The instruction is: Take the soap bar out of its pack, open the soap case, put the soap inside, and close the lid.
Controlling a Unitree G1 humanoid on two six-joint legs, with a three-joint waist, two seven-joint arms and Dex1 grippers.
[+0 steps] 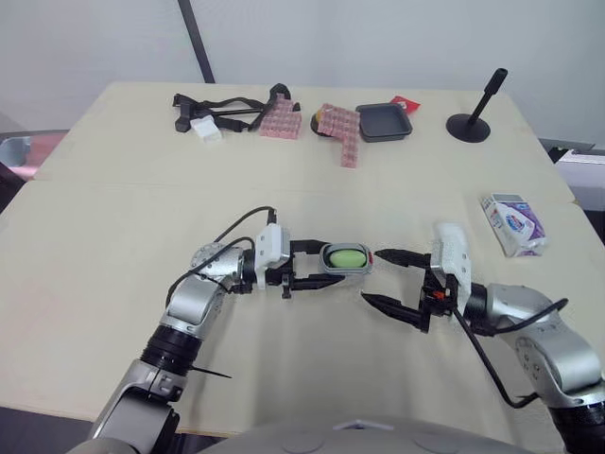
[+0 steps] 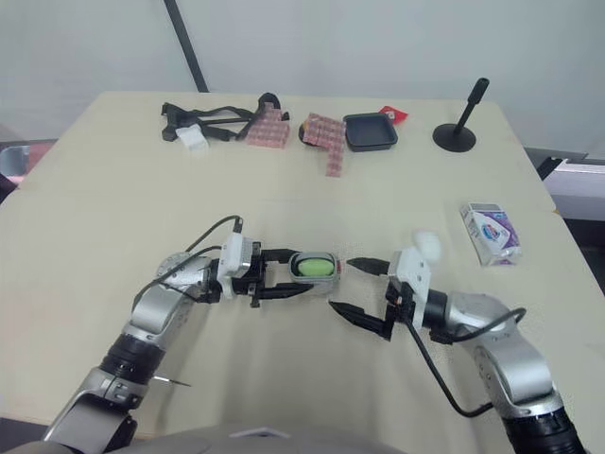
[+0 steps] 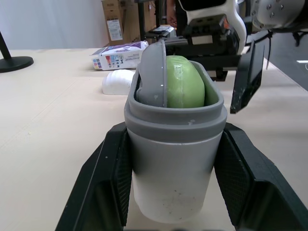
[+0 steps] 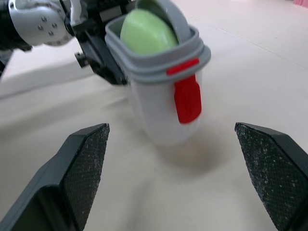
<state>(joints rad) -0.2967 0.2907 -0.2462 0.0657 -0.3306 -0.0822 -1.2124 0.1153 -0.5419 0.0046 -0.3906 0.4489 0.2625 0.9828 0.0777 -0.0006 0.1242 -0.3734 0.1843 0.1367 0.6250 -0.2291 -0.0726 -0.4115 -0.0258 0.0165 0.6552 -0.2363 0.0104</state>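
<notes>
A grey soap case [image 1: 359, 270] holds a green soap bar [image 1: 347, 256] and is held above the table between my arms. My left gripper [image 1: 326, 266] is shut on the case, one finger [image 3: 108, 168] on each side. Inside the case, a grey piece [image 3: 151, 72] leans beside the soap [image 3: 185, 82]. The case [image 4: 163, 91] has a red latch [image 4: 187, 98] facing my right gripper [image 1: 371, 276], which stands open just to its right, not touching it. The white and purple soap pack [image 1: 513, 224] lies at the right.
At the back stand a black tray [image 1: 384, 121], pink packs [image 1: 340, 130], black straps [image 1: 222, 109] and a black stand [image 1: 470, 121]. A white rounded object [image 3: 120, 82] lies on the table near the pack.
</notes>
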